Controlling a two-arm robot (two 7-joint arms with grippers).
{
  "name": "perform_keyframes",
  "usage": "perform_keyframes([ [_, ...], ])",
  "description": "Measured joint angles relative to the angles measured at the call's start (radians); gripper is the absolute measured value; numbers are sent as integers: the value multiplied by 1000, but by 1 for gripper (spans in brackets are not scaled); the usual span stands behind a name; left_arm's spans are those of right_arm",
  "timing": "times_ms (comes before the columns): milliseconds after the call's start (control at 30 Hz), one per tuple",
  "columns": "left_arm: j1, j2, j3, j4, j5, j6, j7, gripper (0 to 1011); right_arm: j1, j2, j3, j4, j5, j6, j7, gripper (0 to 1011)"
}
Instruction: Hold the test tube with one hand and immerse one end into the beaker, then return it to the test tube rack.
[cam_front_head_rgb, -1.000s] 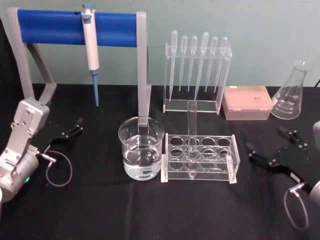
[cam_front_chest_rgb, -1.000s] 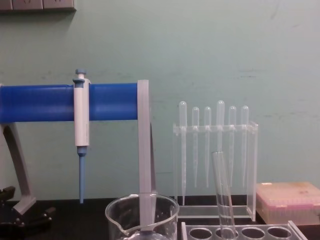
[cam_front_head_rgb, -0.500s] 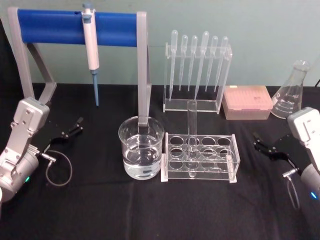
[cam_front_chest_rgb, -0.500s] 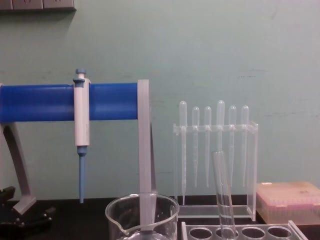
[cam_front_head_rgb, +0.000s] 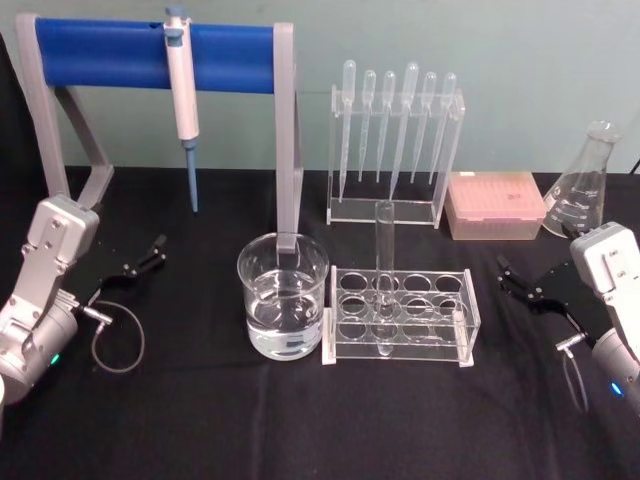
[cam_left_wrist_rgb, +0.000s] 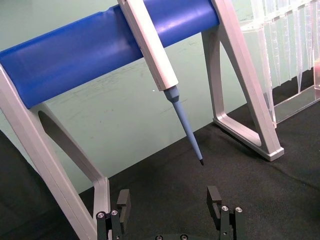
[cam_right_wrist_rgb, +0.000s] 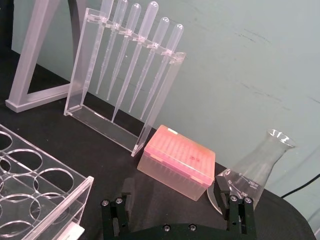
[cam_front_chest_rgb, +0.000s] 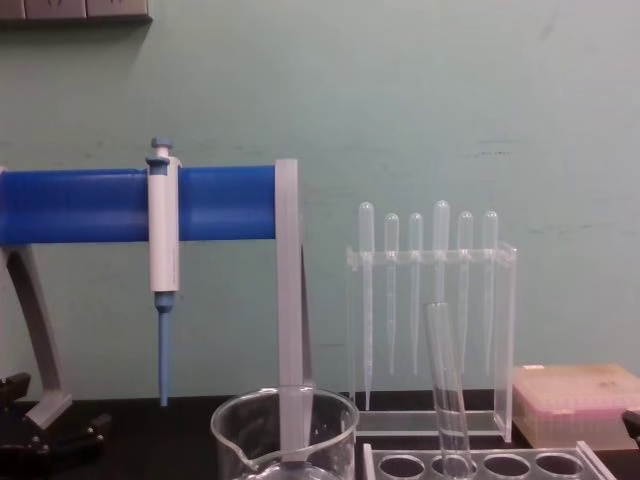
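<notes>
Black, spread and empty, the right gripper (cam_front_head_rgb: 518, 287) hovered to the right of the clear rack (cam_front_head_rgb: 400, 315). The test tube (cam_front_head_rgb: 383, 270) stood upright in that rack, beside the water-filled beaker (cam_front_head_rgb: 283, 295). The left gripper (cam_front_head_rgb: 145, 257) sat open far left.

Readable markings are few. From my right wrist view, the conical flask (cam_right_wrist_rgb: 256, 165) on the far right of the bench carries white graduation marks on its glass wall, with the figures "250" and "200" printed beside them; a small "ml" appears to follow the "250", though I cannot confirm it. The pink tip box (cam_right_wrist_rgb: 176, 162) just left of the flask bears a short dark imprint on its lid, too small for me to read. No other text, brand or number is legible on anything in my views.
</notes>
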Motion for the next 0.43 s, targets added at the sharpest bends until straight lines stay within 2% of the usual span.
perform_keyframes([
  [433,0,0,0,0,0,0,0,1000,0,2,1,-2,6,0,2,1003],
])
